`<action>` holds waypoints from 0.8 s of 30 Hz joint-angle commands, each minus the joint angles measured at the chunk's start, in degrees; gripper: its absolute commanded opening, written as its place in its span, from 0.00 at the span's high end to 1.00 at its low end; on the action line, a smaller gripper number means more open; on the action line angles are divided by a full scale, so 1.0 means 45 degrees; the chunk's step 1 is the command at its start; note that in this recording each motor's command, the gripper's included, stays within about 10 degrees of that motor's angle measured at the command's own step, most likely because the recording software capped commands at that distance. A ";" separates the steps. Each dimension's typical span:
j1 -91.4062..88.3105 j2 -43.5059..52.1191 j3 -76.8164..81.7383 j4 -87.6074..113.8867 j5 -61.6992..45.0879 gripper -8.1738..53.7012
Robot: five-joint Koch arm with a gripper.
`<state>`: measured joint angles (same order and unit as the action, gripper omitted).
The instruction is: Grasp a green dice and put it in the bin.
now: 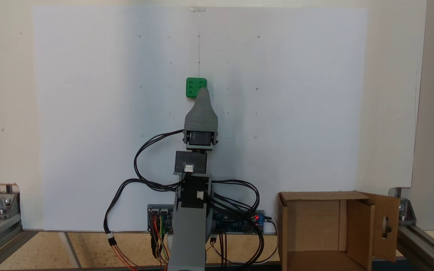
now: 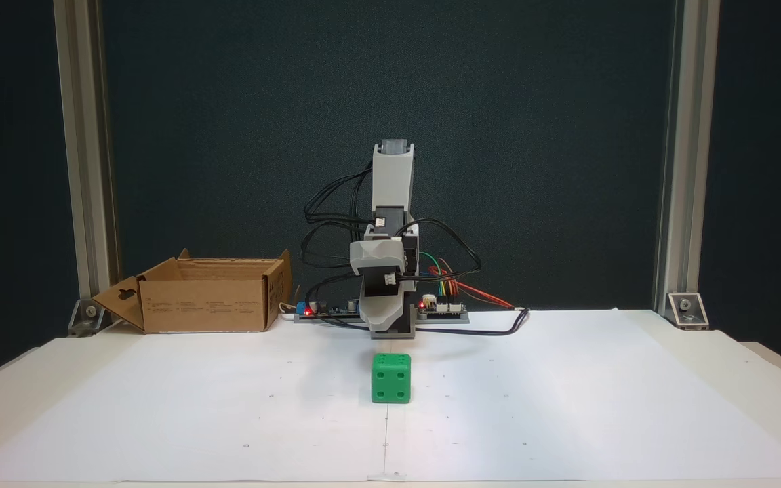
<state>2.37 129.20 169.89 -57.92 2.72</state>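
The green dice rests on the white paper near the sheet's middle. My grey gripper points at it. In a fixed view from above its single visible tip overlaps the dice's near right corner. In the fixed view from the front it hangs a little above the paper, just behind the dice. The jaws lie one behind the other, so open or shut cannot be read. The bin, a brown cardboard box with open flaps, stands beside the arm's base.
Circuit boards with red lights and looping black cables lie around the arm's base. Aluminium frame posts and corner brackets stand at the table's sides. The white paper is bare around the dice.
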 commanded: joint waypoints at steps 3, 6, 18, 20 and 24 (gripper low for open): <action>-0.0059 0.1348 -0.0469 -0.0195 -0.0352 0.17; -0.0078 0.1348 -0.0645 -0.0176 -0.0332 0.17; -0.0195 0.1191 -0.2676 0.1504 -0.0254 0.17; -0.0176 0.1113 -0.3281 0.2598 -0.0234 0.17; -0.0156 0.1074 -0.4746 0.5938 -0.0254 0.17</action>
<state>2.02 129.20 152.67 -36.30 2.72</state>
